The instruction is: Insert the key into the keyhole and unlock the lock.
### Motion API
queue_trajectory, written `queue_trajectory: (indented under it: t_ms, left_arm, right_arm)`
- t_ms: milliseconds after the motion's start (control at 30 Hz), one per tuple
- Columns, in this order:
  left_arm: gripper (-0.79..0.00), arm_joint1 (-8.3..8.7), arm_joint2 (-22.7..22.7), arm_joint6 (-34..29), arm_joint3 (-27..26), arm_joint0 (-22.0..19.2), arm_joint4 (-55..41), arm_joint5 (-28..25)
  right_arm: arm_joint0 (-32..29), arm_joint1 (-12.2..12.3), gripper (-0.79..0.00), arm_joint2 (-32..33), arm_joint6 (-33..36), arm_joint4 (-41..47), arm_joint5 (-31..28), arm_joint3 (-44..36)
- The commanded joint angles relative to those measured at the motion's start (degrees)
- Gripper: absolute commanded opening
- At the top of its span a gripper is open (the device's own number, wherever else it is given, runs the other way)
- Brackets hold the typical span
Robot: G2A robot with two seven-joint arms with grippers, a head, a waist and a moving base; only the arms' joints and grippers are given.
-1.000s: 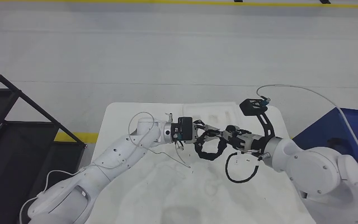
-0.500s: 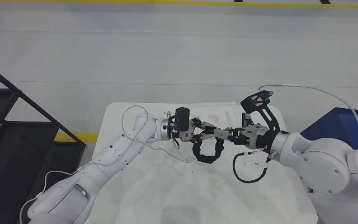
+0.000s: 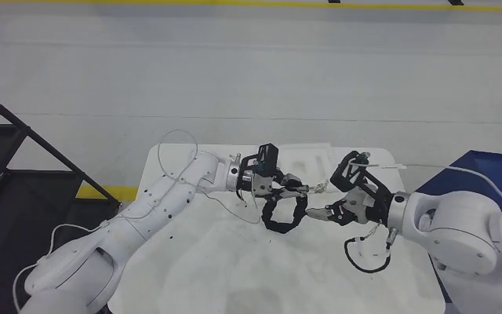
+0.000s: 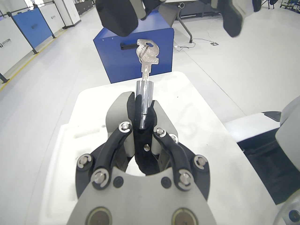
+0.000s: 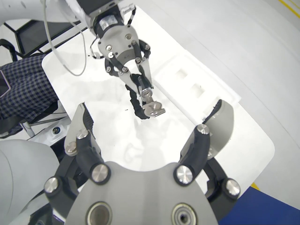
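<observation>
A chrome lock (image 4: 145,94) with a black cable loop (image 3: 282,218) is held above the white table, and my left gripper (image 4: 140,103) is shut on it. The silver key (image 4: 148,54) sticks out of the keyhole, its blade partly inside. In the right wrist view the key (image 5: 152,110) points toward the camera from the left gripper (image 5: 140,83). My right gripper (image 5: 152,118) stands open just short of the key head, touching nothing. From above, the right gripper (image 3: 329,196) faces the left gripper (image 3: 286,187) over the table's middle.
A white foam tray (image 3: 310,155) with square recesses lies at the far side of the table (image 3: 204,259). A blue cabinet (image 4: 131,54) stands on the floor beyond the table. Loose cables hang from both arms.
The right gripper has let go of the key, opened and drawn back toward its own side. The left arm has carried the lock slightly lower, key still in the keyhole.
</observation>
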Motion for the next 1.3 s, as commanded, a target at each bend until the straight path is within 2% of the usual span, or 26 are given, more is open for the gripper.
queue_trajectory:
  t_ms: [0,233,433,767,967,1100,1233,1267]
  left_arm:
    - [-0.785,0.69,1.3,-3.4,-0.5,-1.6,-4.6,0.0]
    - [-0.785,2.84,5.2,-11.2,-2.2,-5.8,-15.7,0.0]
    - [-0.785,3.82,8.1,-15.7,-2.9,-7.9,-20.7,0.0]
    - [-0.785,4.23,11.6,-17.6,-2.9,-9.9,-24.2,0.0]
    - [-0.785,4.04,13.3,-16.7,-2.6,-10.6,-24.3,0.0]
    - [-0.785,3.98,14.2,-15.7,-2.4,-11.1,-24.3,0.0]
    - [-0.785,4.00,15.0,-14.8,-2.2,-11.6,-23.9,0.0]
    - [-0.785,4.03,15.1,-14.5,-2.2,-11.7,-23.8,0.0]
  right_arm:
    - [0.0,0.1,0.000,0.1,1.0,2.8,-1.8,0.9]
    - [0.0,0.2,0.000,0.2,1.0,4.3,-2.6,1.5]
    - [0.0,0.2,0.000,0.2,1.0,4.3,-2.6,1.5]
    - [2.8,0.8,0.000,-2.4,-1.3,-7.0,-19.0,3.1]
    - [2.8,1.0,0.000,-2.3,-7.1,-10.0,-24.1,3.8]
    - [2.1,1.2,-0.406,-2.3,-10.3,-13.3,-25.7,2.9]
    - [1.6,1.3,-0.536,-2.5,-11.3,-17.0,-26.1,2.2]
    - [1.5,1.4,-0.542,-2.6,-11.5,-17.8,-26.2,2.1]
